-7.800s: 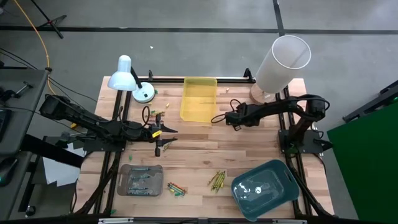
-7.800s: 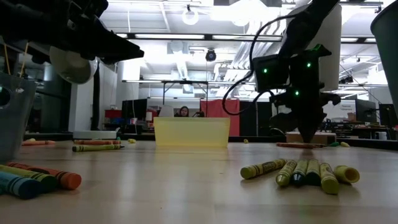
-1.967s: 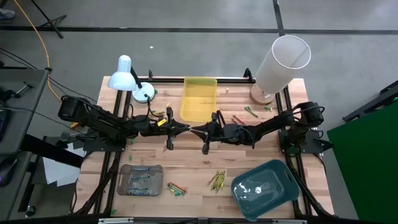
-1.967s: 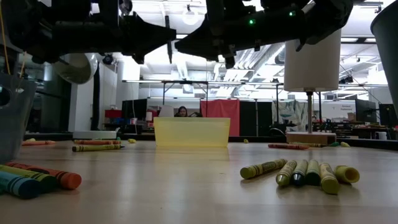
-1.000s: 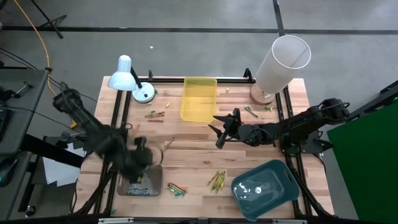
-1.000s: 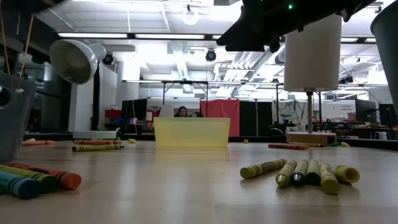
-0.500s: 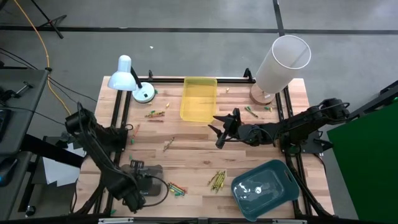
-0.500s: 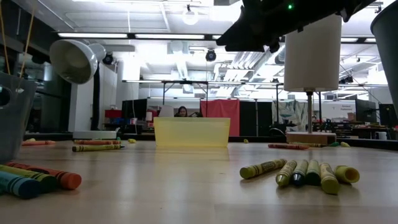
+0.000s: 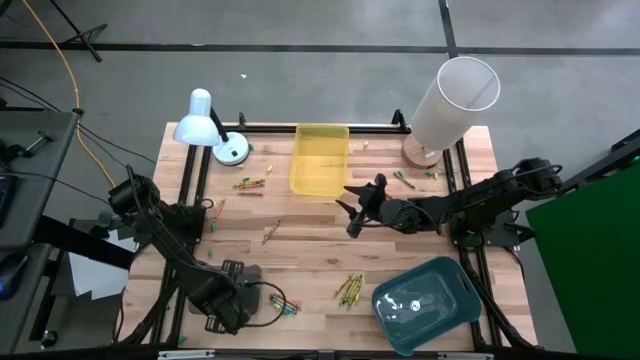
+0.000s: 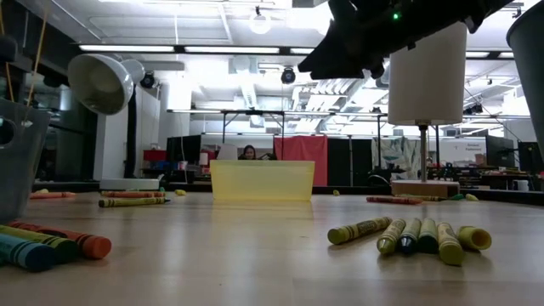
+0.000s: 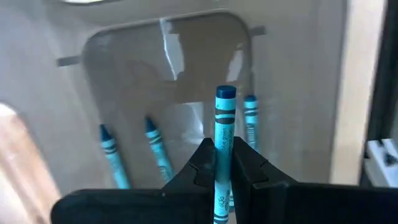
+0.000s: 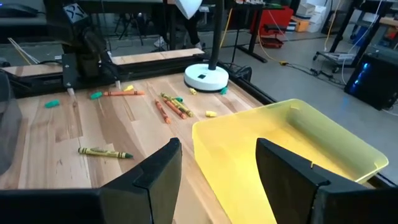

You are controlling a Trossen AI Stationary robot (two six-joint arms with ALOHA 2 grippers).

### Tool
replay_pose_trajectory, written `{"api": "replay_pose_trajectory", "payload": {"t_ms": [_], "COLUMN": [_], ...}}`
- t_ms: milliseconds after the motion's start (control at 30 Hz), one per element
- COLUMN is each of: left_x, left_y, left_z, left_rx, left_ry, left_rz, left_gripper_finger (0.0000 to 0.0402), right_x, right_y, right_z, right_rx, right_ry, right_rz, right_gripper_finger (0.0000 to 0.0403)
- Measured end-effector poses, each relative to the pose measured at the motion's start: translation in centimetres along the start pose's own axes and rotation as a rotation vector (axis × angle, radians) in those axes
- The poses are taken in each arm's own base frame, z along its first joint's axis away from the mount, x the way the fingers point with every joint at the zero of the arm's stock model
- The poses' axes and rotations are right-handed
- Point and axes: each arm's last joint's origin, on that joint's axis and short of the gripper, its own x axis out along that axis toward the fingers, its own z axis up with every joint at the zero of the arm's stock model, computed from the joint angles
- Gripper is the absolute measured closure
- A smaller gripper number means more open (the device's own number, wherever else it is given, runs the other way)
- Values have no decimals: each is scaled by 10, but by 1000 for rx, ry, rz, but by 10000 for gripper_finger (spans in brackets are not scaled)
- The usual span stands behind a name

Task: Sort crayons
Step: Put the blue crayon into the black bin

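Right, your left gripper [image 11: 224,163] is over the grey tray [image 11: 124,68], fingers pinching a blue crayon [image 11: 222,146]; three more blue crayons seem to lie in the tray, view's blurry. Right gripper [image 12: 217,158] hangs half open beside the yellow tray [image 12: 298,149], holding nothing.

Floor: grey concrete [image 9: 330,90] with dark seams, on all sides of the wooden table [image 9: 310,245].
Ceiling: white beams and long light strips [image 10: 238,49], high above the table.
Room behind the table: a red partition [image 10: 297,159], dark desks, and a person [image 10: 248,153] sitting far away.
Green panel [image 9: 585,255]: beside the table's right edge.
Yellow cable [image 9: 68,75]: on the floor, left of the table.
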Motion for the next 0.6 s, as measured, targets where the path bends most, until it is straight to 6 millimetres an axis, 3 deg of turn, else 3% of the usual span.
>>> {"api": "replay_pose_trajectory", "payload": {"t_ms": [133, 333, 600], "left_x": [6, 30, 35], "left_y": [1, 7, 13], "left_z": [-4, -28, -32], "left_rx": [-42, -101, -118], "left_ry": [15, 31, -31], "left_rz": [7, -41, -36], "left_gripper_finger": [401, 401, 401], "right_x": [0, 0, 1], "right_y": [0, 0, -1], "right_z": [-1, -1, -1], "right_rx": [11, 11, 14], "right_ry": [9, 9, 9], "right_rz": [14, 14, 7], "right_gripper_finger": [202, 202, 202]}}
